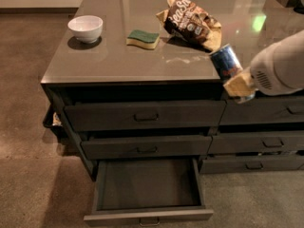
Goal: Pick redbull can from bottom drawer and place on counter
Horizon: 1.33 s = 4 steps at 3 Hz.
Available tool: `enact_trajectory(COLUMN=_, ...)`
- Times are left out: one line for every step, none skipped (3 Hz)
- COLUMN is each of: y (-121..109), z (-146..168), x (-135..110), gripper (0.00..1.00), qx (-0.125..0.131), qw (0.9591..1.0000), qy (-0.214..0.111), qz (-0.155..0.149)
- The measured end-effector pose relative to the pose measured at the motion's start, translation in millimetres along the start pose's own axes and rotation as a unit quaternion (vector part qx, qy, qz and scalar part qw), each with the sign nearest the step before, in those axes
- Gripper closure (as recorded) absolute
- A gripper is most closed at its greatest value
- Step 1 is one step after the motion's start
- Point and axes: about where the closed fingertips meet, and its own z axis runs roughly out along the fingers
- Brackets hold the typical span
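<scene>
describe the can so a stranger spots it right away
Find the counter, the big glossy grey top over dark drawers, and follow its front edge toward the picture's right. There the gripper on the white arm grips the redbull can, tilted, just in front of the crumpled snack bag. It is the only blue and silver cylinder around.

bag (190, 20) on counter (118, 56) reads "Sea", hand (236, 81) gripping redbull can (226, 60) at counter edge
</scene>
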Motion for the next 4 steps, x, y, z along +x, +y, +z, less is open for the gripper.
enact_trajectory(y=20.2, z=35.9, x=-29.8, gripper=1.0, qx=-0.018, qw=0.9997, qy=-0.015, qz=-0.009)
enact_trajectory(y=34.8, z=66.7, x=-64.5, gripper=1.0, qx=-0.031, qw=0.9989, qy=-0.033, qz=-0.01)
enact_trajectory(y=48.1, z=92.4, x=-99.6, gripper=1.0, qx=-0.045, qw=0.9977, qy=-0.049, qz=-0.015)
enact_trajectory(y=60.7, z=113.8, x=-127.6, gripper=1.0, qx=-0.061, qw=0.9961, qy=-0.061, qz=-0.02)
